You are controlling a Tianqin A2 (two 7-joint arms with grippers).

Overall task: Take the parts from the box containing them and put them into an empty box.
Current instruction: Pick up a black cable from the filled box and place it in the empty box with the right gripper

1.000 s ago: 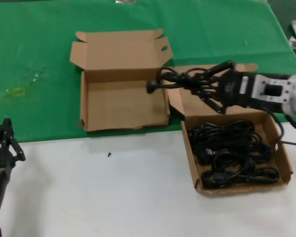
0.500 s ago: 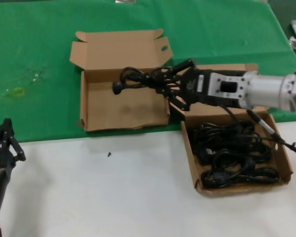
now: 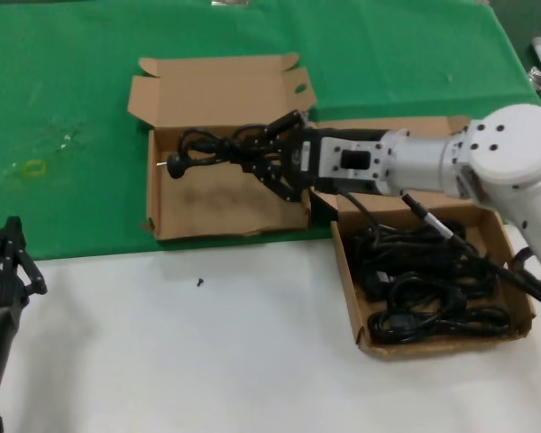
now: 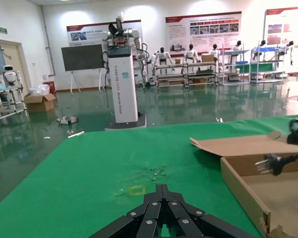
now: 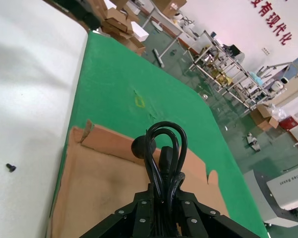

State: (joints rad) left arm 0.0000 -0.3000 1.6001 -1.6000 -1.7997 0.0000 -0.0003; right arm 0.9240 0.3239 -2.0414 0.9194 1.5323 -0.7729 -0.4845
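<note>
My right gripper (image 3: pixel 269 162) is shut on a black power cord bundle (image 3: pixel 218 149) and holds it above the floor of the empty box (image 3: pixel 218 194), a brown mailer box with its lid open. The cord's plug (image 3: pixel 173 165) sticks out over the box's left part. In the right wrist view the cord (image 5: pixel 164 161) runs out between my gripper's fingers over the box floor (image 5: pixel 97 186). The box with the parts (image 3: pixel 523 298) stands to the right and holds several more black cords (image 3: pixel 428 280). My left gripper (image 3: pixel 9 248) is shut and empty at the table's left edge.
A green cloth (image 3: pixel 63 108) covers the far half of the table; the near half is white (image 3: pixel 207 361). A small black screw (image 3: pixel 199 282) lies on the white part. A yellowish mark (image 3: pixel 32 168) is on the cloth at the left.
My right gripper has moved left with the cord bundle, from above the right box's lid to over the left box. The left arm has not moved.
</note>
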